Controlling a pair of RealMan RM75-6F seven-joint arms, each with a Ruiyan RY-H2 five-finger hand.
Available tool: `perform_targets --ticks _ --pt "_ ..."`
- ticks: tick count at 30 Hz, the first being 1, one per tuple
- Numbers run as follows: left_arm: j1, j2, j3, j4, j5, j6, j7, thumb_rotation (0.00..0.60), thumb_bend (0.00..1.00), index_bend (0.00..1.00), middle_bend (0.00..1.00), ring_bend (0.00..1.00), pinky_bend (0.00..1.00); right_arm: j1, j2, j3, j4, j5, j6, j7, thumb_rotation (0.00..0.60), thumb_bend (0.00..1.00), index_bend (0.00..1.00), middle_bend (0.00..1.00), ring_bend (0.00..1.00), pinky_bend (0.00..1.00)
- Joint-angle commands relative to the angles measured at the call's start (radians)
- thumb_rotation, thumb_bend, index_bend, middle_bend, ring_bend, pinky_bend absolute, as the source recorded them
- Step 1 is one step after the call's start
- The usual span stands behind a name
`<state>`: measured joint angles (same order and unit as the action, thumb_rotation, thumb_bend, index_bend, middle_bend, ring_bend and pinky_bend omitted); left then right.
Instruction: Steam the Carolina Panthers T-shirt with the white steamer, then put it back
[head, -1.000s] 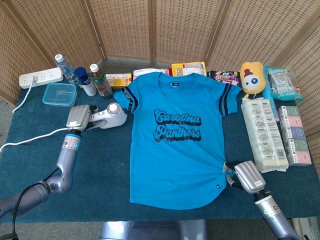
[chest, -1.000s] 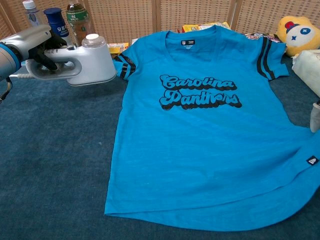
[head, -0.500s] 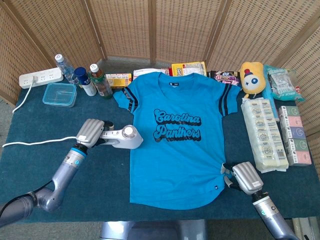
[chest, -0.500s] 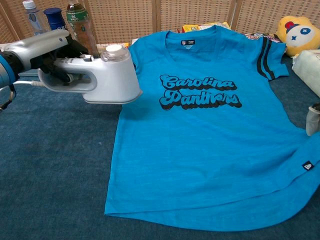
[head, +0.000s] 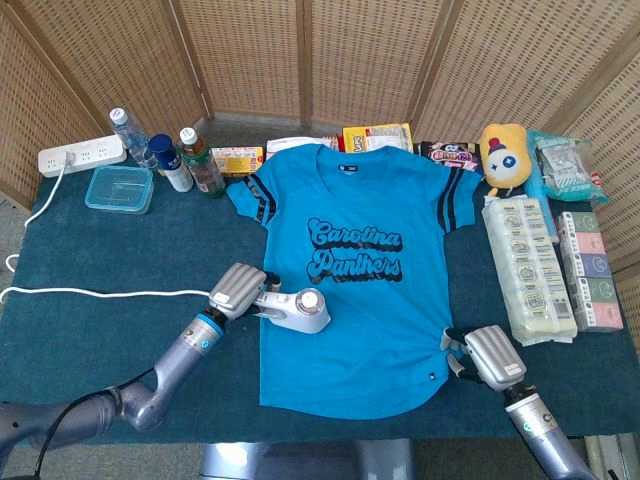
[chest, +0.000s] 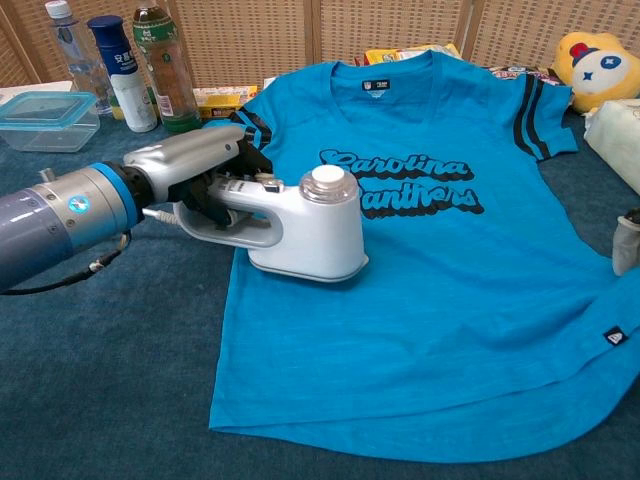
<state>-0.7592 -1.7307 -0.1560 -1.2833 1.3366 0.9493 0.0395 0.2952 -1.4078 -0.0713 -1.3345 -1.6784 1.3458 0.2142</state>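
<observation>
My left hand (chest: 205, 170) gripped the handle of one white steamer (chest: 305, 230), its head over the lower left chest of the single blue T-shirt (head: 350, 290) lying flat on the table (head: 100, 260). My right hand (head: 490, 357) pinched the shirt's hem at its near right corner, fingers closed on the cloth. Beyond my left hand stood three bottles (chest: 160, 65) and one clear box (chest: 45, 118). Beyond my right hand lay one yellow plush toy (head: 503, 157) and stacked packets (head: 525, 270).
</observation>
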Motion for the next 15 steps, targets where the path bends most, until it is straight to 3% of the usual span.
perform_targets --ticks 1,15 --pt "-0.021 -0.043 0.002 0.034 0.007 -0.011 0.018 0.6 0.53 0.66 0.71 0.64 0.7 0.001 0.003 0.0 -0.005 0.0 -0.001 0.003 0.6 0.52 0.72 0.64 0.64 0.73" --pt "-0.076 -0.14 -0.019 0.086 -0.002 -0.032 0.093 0.6 0.53 0.66 0.71 0.64 0.7 0.003 0.001 0.003 0.006 -0.009 0.007 0.02 0.6 0.52 0.72 0.64 0.64 0.73"
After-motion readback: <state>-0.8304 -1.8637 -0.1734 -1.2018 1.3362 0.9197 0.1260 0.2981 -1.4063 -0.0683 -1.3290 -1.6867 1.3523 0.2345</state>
